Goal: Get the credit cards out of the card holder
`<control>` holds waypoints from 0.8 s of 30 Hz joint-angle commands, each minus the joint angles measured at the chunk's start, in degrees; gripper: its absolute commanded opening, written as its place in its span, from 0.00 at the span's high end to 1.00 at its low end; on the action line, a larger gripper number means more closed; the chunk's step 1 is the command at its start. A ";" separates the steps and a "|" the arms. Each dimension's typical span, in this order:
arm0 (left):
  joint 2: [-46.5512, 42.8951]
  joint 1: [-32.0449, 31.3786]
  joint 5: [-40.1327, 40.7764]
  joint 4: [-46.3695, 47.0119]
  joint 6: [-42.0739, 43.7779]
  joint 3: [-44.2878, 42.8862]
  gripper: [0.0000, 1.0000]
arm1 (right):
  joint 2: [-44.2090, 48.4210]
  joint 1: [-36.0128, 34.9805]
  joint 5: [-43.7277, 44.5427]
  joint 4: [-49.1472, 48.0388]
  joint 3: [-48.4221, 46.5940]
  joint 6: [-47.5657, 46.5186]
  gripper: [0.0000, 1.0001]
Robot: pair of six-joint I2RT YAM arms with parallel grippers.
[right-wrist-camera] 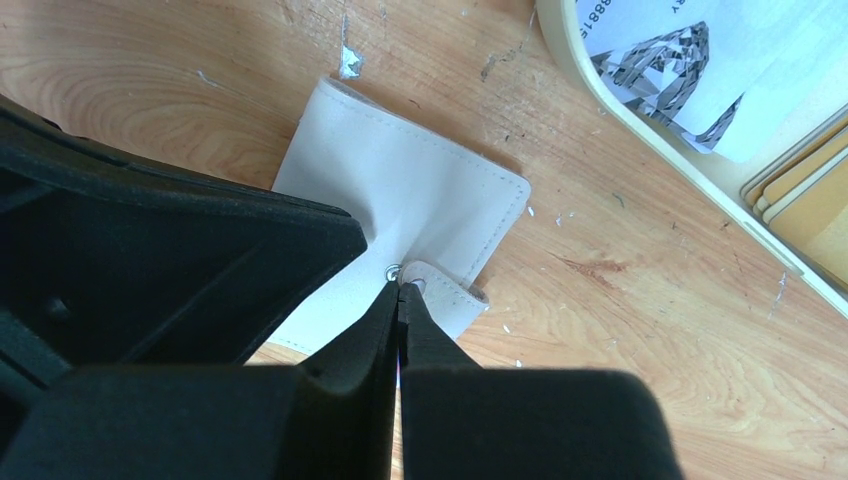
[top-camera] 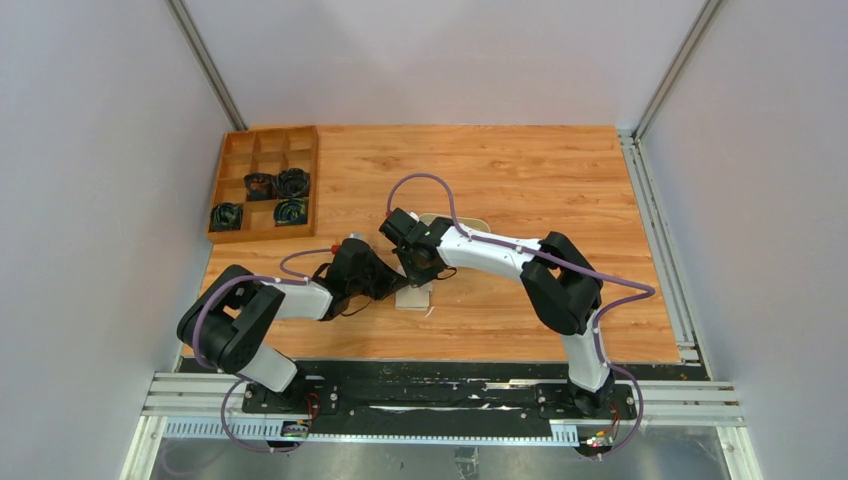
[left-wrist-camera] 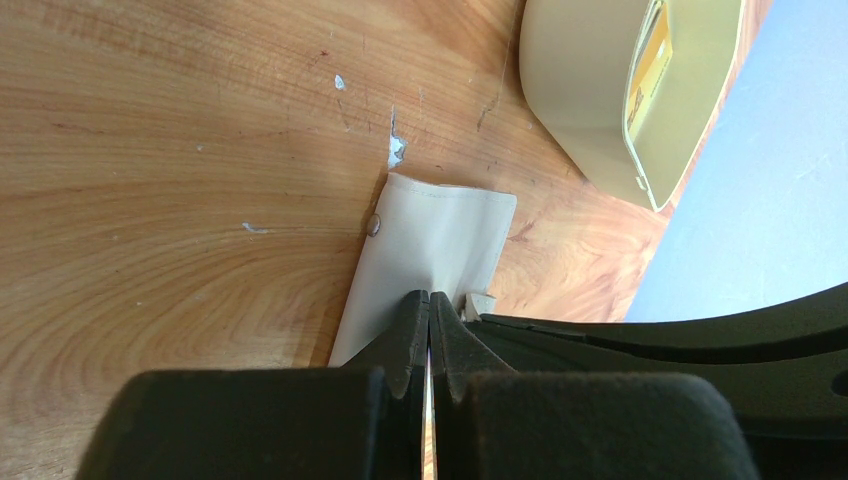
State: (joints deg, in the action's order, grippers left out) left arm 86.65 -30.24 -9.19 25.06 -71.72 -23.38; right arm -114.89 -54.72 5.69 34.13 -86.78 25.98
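While both arms meet over the wooden table (top-camera: 520,170), you have the card holder (top-camera: 413,297) lying flat and folded shut just toward 6 o'clock from the table's middle. The left gripper (top-camera: 392,283) comes at it from 9 o'clock and the right gripper (top-camera: 420,272) from 1 o'clock.

On your left wrist view, the left gripper (left-wrist-camera: 429,297) has its fingers pressed together on the face of the card holder (left-wrist-camera: 440,235). A pale sliver of it shows between them, but read that as a press on top of the wallet, not a clamp. A small metal stud (left-wrist-camera: 374,225) sits on the cream cover at 10 o'clock from the fingertips.

On your right wrist view, the right gripper (right-wrist-camera: 400,288) also has its fingers together, the tips meeting right at the snap tab (right-wrist-camera: 445,290) of the card holder (right-wrist-camera: 400,190). You cannot tell from here whether the tab is actually pinched or only touched.

The oval cream tray (top-camera: 478,224) stands near the wallet at 1 o'clock, apart from it. Inside it lie the credit cards (right-wrist-camera: 800,200), yellow-orange ones stacked edge to edge, with a whitish printed one (right-wrist-camera: 690,60) beside them at 11 o'clock. No card shows in the folded wallet itself.

At the table's 10 o'clock corner you have a wooden compartment box (top-camera: 228,165) with dark coiled items (top-camera: 275,185) in several cells.
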 commanded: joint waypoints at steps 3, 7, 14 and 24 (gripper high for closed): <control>1.77 -0.50 0.23 -4.93 1.85 0.30 1.00 | 1.73 -0.39 0.05 -1.23 1.43 0.58 1.00; 1.77 -0.52 0.19 -4.93 1.85 0.19 1.00 | 1.95 -0.39 -0.40 -1.67 1.44 0.63 1.00; 1.95 -0.52 0.22 -4.93 1.85 0.29 1.00 | 1.50 -0.39 -1.28 -2.17 1.74 0.65 1.00; 1.84 -0.52 0.32 -4.93 1.76 0.59 1.00 | 0.08 0.12 -4.34 -4.55 4.44 2.22 1.00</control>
State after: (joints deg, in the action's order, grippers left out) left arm 86.65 -30.24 -9.23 24.99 -71.50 -23.46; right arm -114.41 -54.70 4.05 31.27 -85.17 26.24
